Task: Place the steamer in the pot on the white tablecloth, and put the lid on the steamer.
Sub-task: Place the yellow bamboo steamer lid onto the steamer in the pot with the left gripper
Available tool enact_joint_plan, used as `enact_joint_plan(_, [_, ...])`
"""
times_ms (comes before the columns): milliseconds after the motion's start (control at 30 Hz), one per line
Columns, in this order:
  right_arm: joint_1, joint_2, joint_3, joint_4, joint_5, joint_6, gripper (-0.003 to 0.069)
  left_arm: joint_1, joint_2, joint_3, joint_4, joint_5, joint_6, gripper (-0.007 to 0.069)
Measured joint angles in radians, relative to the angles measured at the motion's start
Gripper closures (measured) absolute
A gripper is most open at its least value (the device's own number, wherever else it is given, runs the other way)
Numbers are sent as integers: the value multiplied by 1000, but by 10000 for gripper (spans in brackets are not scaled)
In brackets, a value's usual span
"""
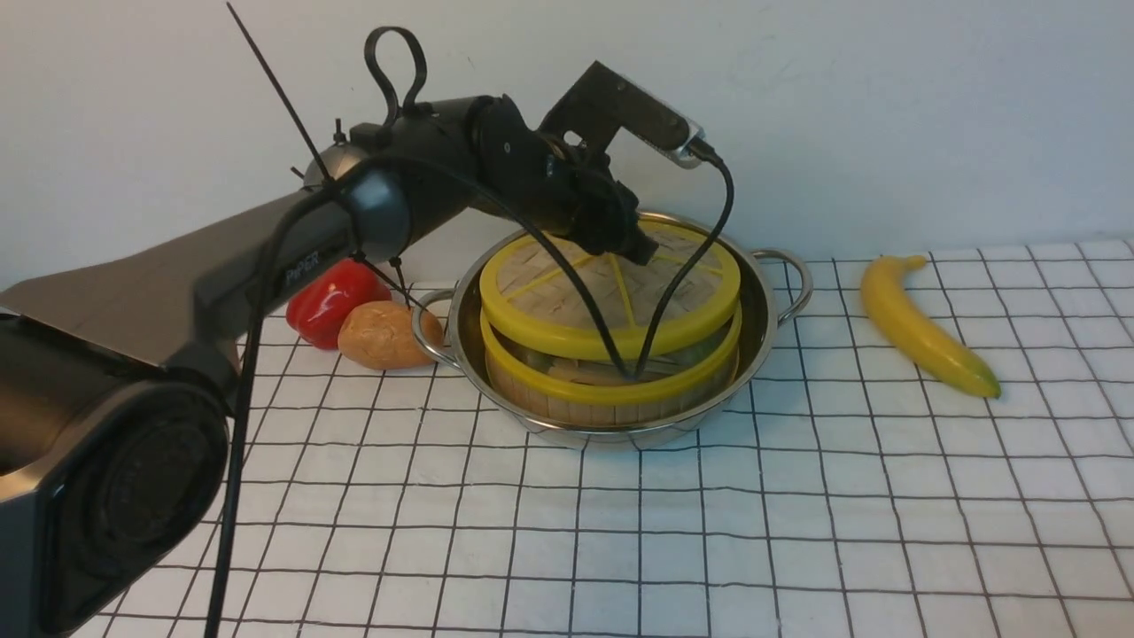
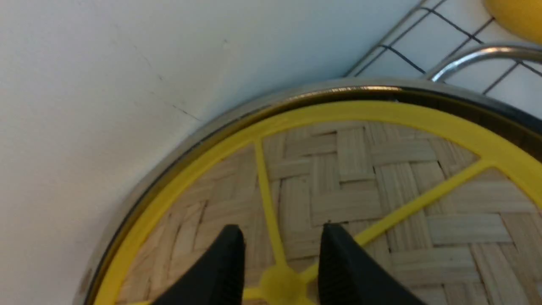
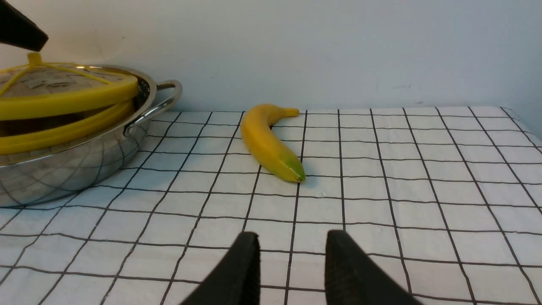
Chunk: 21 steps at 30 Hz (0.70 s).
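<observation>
- Yellow centre knob (image 2: 281,284) of the lid (image 1: 540,288) lies directly beneath the left gripper (image 2: 283,228), between its parted fingers, with a gap on each side; nothing is held.
- Below that gripper, the lid rests on the steamer (image 1: 567,409) inside the pot (image 1: 766,301) on the white tablecloth (image 1: 620,532). It looks tilted, not flush.
- The lid is round, so it has no long axis. The left arm is the nearer one.
- The right gripper (image 3: 292,233) is well apart from the pot, jaws apart and empty.
- One each: lid, steamer, pot, banana (image 1: 921,328), red pepper (image 1: 332,297), potato (image 1: 381,335).
</observation>
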Motion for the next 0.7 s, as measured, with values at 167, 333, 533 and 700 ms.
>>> enact_joint_plan(167, [0, 0, 0, 0, 0, 0, 419, 13, 0, 0, 0, 5, 13, 372])
enact_joint_plan(333, [0, 0, 0, 0, 0, 0, 419, 21, 0, 0, 0, 5, 47, 294])
enact_joint_plan(533, [0, 0, 0, 0, 0, 0, 419, 21, 0, 0, -3, 5, 57, 248])
enact_joint_plan(700, [0, 0, 0, 0, 0, 0, 419, 21, 0, 0, -56, 9, 57, 268])
